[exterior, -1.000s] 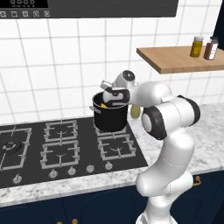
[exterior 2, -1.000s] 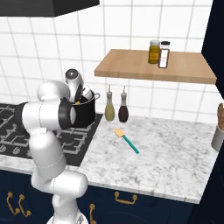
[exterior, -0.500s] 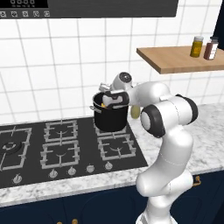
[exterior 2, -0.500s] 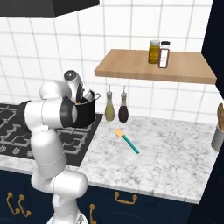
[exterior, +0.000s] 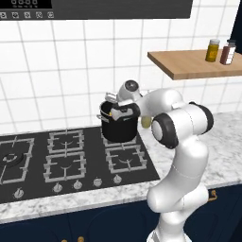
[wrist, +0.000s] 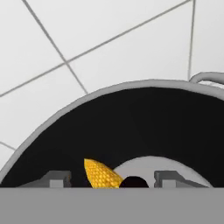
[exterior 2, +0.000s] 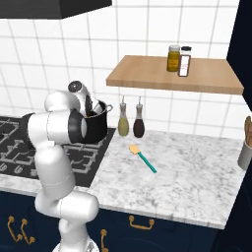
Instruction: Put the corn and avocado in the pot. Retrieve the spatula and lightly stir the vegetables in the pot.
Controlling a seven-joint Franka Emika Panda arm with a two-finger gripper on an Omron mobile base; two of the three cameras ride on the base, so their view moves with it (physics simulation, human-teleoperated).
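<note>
The pincer (wrist: 103,179) is hanging just over the mouth of the black pot (exterior: 119,126), and in the hand view its two fingertips (wrist: 56,179) are standing apart with the corn (wrist: 101,174) lying between and below them inside the pot; whether the jaws are touching the cob at all, I cannot tell, but they are not looking clamped on it. The pot is sitting on the rear right burner of the stove (exterior: 71,156), close under the tiled wall. The corn, then, seems to be in or going in; a dark rounded shape beside it at the pot's bottom may be the avocado, though it is too unclear to say. The spatula (exterior 2: 142,157) is lying untouched on the marble counter (exterior 2: 197,172), well apart from the pot, with the olive and dark bottles (exterior 2: 131,123) standing between them against the wall, so fetching it and stirring are both left to do. Compared with a moment ago the arm is holding nearly the same pose over the pot, and the spatula has not shifted; the jaws appear to be spreading wider than they were, as if letting the cob go.
</note>
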